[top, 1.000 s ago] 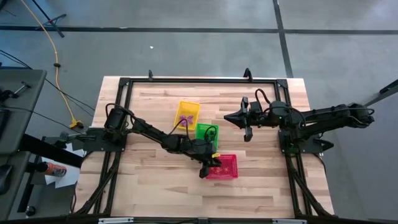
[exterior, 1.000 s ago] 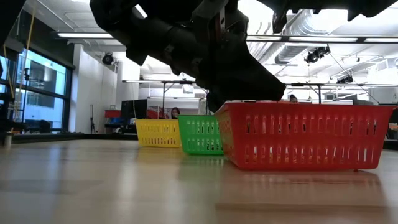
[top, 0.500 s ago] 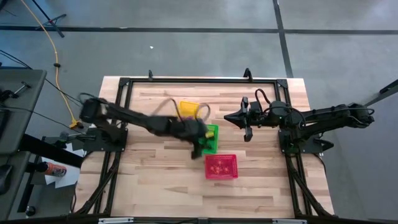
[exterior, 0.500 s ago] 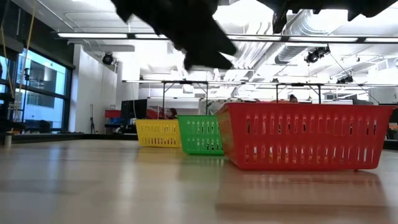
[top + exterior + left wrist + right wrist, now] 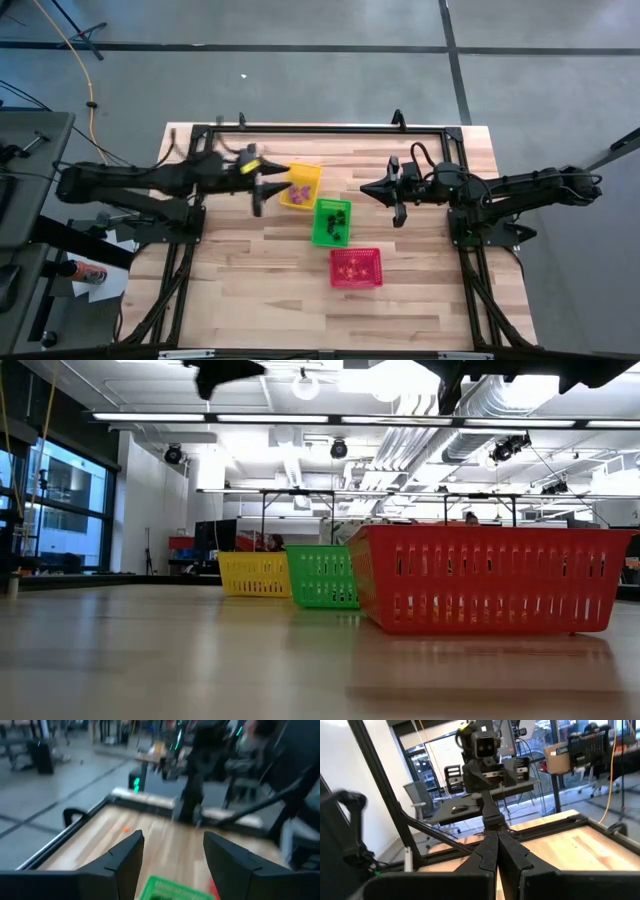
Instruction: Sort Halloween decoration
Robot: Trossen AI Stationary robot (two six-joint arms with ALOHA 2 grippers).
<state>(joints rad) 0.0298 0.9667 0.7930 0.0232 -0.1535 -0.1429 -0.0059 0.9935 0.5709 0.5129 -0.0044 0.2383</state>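
Note:
Three small mesh baskets stand in a slanting row mid-table: yellow (image 5: 301, 186), green (image 5: 332, 222) and red (image 5: 356, 267). Tiny purple trinkets (image 5: 298, 192) lie in the yellow basket and black ones (image 5: 338, 220) in the green one. What lies in the red basket is too small to tell. My left gripper (image 5: 259, 196) hangs above the table just left of the yellow basket, open (image 5: 172, 865) with nothing between its fingers. My right gripper (image 5: 368, 187) waits shut (image 5: 495, 851) in the air right of the baskets, pointing at them.
A black metal frame (image 5: 320, 128) runs along the table's edges. Bare wood lies left of and in front of the baskets (image 5: 250, 290). In the low view the red basket (image 5: 490, 578) stands nearest, with the green (image 5: 322, 575) and the yellow (image 5: 255, 573) behind it.
My left gripper has risen from the red basket's left side and swung back fast toward the table's far left, passing over the green basket. It now hangs beside the yellow basket. The baskets have stayed where they were.

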